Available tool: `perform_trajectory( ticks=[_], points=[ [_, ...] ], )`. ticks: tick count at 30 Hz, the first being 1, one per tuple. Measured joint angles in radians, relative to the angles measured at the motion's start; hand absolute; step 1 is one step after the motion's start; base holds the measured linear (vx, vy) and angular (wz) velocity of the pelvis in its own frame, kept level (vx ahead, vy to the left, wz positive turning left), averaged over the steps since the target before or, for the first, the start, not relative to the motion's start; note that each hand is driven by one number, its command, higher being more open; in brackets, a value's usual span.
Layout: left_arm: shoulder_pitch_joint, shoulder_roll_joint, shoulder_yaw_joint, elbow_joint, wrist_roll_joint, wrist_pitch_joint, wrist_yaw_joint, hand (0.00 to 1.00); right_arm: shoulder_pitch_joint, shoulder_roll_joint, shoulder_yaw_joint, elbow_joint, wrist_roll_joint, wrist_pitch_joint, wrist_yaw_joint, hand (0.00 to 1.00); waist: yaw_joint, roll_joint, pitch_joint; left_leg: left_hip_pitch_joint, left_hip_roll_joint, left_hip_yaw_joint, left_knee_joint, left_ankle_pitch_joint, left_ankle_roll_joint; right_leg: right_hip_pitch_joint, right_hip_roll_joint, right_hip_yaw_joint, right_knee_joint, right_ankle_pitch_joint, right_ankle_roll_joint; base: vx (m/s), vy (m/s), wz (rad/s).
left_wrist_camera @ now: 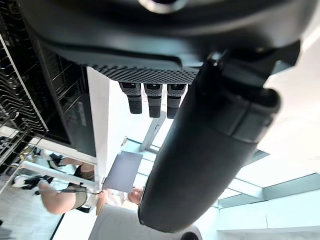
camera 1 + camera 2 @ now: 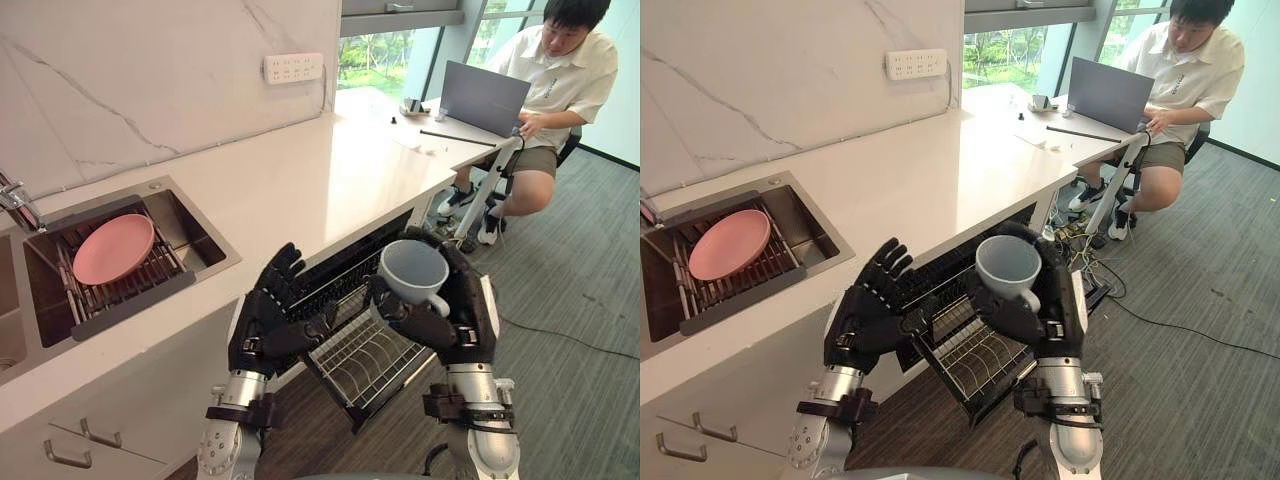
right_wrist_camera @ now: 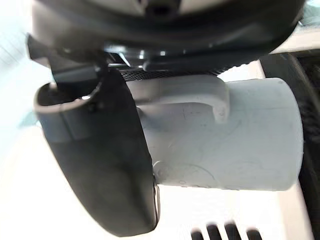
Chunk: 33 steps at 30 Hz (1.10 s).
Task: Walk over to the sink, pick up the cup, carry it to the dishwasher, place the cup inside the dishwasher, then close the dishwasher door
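My right hand [image 2: 462, 318] is shut on a pale grey cup [image 2: 413, 271], thumb and fingers wrapped round its body, its mouth tilted up and its handle [image 3: 200, 92] against my palm. The cup hangs above the dishwasher's pulled-out wire rack [image 2: 368, 362], which sits under the counter edge with the door [image 2: 970, 395] dropped open below it. My left hand [image 2: 272, 320] is open, fingers spread, held just left of the rack and level with the cup. The sink [image 2: 190, 235] lies to the left with a pink plate [image 2: 113, 248] on its drain rack.
A white counter [image 2: 300, 180] runs from the sink to a desk where a person [image 2: 555, 75] sits at a laptop [image 2: 484, 97]. A white desk leg stands near the person's legs. Cabinet drawers with metal handles [image 2: 66, 458] are at lower left. Grey carpet [image 2: 580, 300] spreads to the right.
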Motion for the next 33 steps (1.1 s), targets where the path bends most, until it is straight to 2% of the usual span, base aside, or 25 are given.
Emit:
perform_trajectory(
  ticks=[4,8,13,18,20,21,22,26,31,33],
  points=[
    [0.026,0.010,0.013,0.069,0.017,0.054,0.002,0.90,0.000,-0.026,-0.025,0.083,0.002,0.034,0.053,0.30,0.000,0.000,0.000,-0.003,0.000,-0.007,0.000,0.002,-0.001,0.001,0.000,-0.008,-0.003,0.000,0.000,0.00,0.000,0.05],
    [0.046,0.010,0.059,0.223,0.026,0.107,0.011,0.90,-0.007,-0.039,-0.059,0.183,-0.010,0.054,0.066,0.30,0.005,0.000,0.000,-0.006,-0.002,-0.026,0.001,0.005,0.000,0.010,-0.001,-0.026,-0.008,0.000,0.000,0.02,0.001,0.13],
    [0.048,0.013,0.133,0.413,0.047,0.116,0.051,0.90,-0.078,-0.079,-0.078,0.311,-0.051,0.054,0.052,0.30,0.024,-0.009,0.021,-0.024,-0.005,-0.065,0.005,0.006,0.001,0.019,-0.004,-0.068,-0.007,0.000,0.000,-0.01,-0.008,0.23],
    [-0.064,0.054,0.181,0.603,0.061,0.100,0.127,0.90,-0.320,-0.128,-0.084,0.546,-0.078,0.053,-0.013,0.30,0.058,-0.021,0.107,-0.122,-0.005,-0.109,0.050,0.021,0.014,-0.049,-0.010,-0.096,0.015,-0.003,-0.006,-0.07,-0.015,0.28],
    [-0.155,0.073,0.216,0.671,0.056,0.080,0.168,0.90,-0.479,-0.162,-0.086,0.685,-0.077,0.053,-0.069,0.30,0.067,-0.031,0.194,-0.200,0.000,-0.138,0.084,0.043,0.021,-0.109,-0.005,-0.120,0.037,0.006,-0.013,-0.13,-0.048,0.39],
    [-0.179,0.079,0.222,0.685,0.056,0.076,0.177,0.90,-0.509,-0.169,-0.088,0.713,-0.077,0.053,-0.081,0.30,0.072,-0.032,0.216,-0.212,0.001,-0.144,0.090,0.045,0.022,-0.116,-0.004,-0.124,0.038,0.009,-0.015,-0.10,-0.024,0.28],
    [-0.218,0.094,0.236,0.710,0.056,0.066,0.198,0.90,-0.576,-0.185,-0.088,0.774,-0.078,0.054,-0.106,0.30,0.087,-0.036,0.262,-0.242,0.006,-0.154,0.110,0.047,0.024,-0.133,0.001,-0.129,0.038,0.016,-0.018,-0.08,-0.009,0.22],
    [-0.288,0.103,0.272,0.722,0.053,0.029,0.239,0.90,-0.732,-0.233,-0.100,0.868,-0.077,0.072,-0.130,0.30,0.102,-0.036,0.348,-0.319,0.007,-0.178,0.142,0.055,0.035,-0.185,0.003,-0.137,0.038,0.032,-0.021,-0.08,0.013,0.18],
    [-0.356,0.102,0.281,0.722,0.034,-0.003,0.241,0.90,-0.873,-0.311,-0.106,0.930,-0.074,0.090,-0.144,0.30,0.116,-0.028,0.416,-0.397,0.002,-0.201,0.145,0.081,0.048,-0.258,-0.004,-0.157,0.059,0.039,-0.022,-0.06,0.023,0.16],
    [-0.383,0.085,0.279,0.722,0.017,-0.008,0.241,0.90,-0.923,-0.331,-0.107,0.938,-0.073,0.091,-0.144,0.30,0.129,-0.013,0.427,-0.438,0.002,-0.207,0.145,0.091,0.050,-0.307,-0.008,-0.161,0.083,0.038,-0.023,-0.04,0.015,0.08]
  ],
)
